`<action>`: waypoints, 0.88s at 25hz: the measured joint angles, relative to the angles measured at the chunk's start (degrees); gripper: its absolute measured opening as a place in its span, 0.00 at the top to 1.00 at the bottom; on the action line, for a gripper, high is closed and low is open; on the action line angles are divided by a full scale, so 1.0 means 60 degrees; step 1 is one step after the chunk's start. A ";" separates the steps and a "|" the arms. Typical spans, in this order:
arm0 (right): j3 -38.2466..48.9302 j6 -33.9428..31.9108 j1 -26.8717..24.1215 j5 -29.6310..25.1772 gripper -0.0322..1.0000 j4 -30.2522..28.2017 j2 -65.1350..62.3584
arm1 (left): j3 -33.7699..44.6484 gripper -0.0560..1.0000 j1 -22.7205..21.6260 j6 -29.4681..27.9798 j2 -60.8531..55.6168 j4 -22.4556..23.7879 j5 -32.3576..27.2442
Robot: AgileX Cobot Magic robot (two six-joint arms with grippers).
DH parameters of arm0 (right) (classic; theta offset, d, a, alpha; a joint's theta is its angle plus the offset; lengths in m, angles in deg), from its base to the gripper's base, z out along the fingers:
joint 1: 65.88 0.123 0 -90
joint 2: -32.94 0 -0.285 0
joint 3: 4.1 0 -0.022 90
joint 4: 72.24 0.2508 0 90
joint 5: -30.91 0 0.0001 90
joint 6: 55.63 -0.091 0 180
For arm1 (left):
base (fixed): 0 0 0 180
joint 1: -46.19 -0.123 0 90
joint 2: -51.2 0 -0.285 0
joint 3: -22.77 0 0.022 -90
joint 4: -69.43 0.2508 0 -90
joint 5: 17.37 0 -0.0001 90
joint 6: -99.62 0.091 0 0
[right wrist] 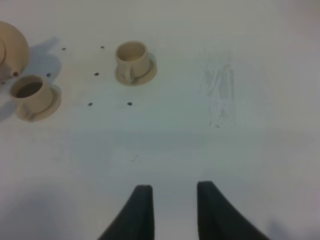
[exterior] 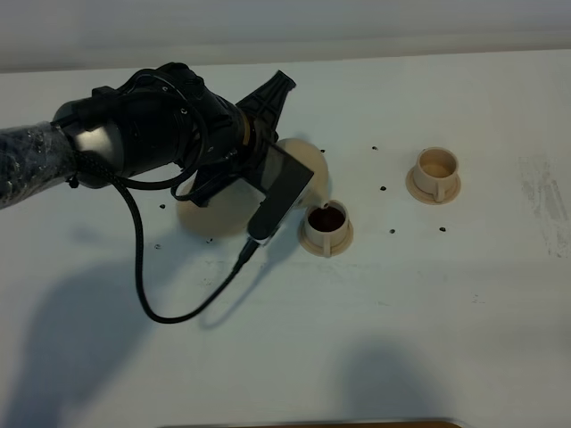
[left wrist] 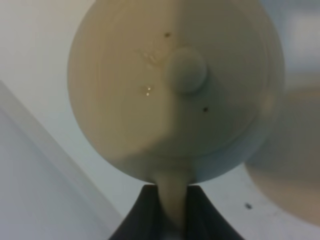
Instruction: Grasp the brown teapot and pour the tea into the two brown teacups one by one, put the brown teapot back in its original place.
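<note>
While its bare saucer (exterior: pixel 210 214) sits at left, the left tool (left wrist: pixel 172 200), clamped on the brown teapot (left wrist: pixel 150 100) by the loop handle, holds the pot tipped, its handle-to-spout axis running rightward, spout down over the near teacup (exterior: pixel 326 227), dark with tea. The second teacup (exterior: pixel 434 172), apparently unfilled, stands further right on the white worktop (exterior: pixel 401 312); the right tool (right wrist: pixel 172 192) hangs narrowly parted, empty, well clear.

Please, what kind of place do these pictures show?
Probably a robot test bench, not a home: a plain white table, a black robot arm trailing a cable, and a brown teapot, a teacup with dark tea and a second teacup.
</note>
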 joint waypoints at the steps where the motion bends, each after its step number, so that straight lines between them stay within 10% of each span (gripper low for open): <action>1: 0.0000 0.0000 0.0000 0.0000 0.74 0.0000 0.0000 | 0.0000 0.87 0.0000 -0.0348 -0.0010 -0.0046 -0.0022; 14: 0.0000 -0.0010 0.0000 0.0000 0.74 0.0000 0.0000 | 0.0008 0.87 0.0000 -0.3494 -0.1184 -0.0936 -0.2272; 22: 0.0000 -0.0010 0.0000 0.0000 0.74 0.0000 0.0000 | 0.0832 0.87 0.0000 -0.7079 -0.1445 -0.1695 -0.3257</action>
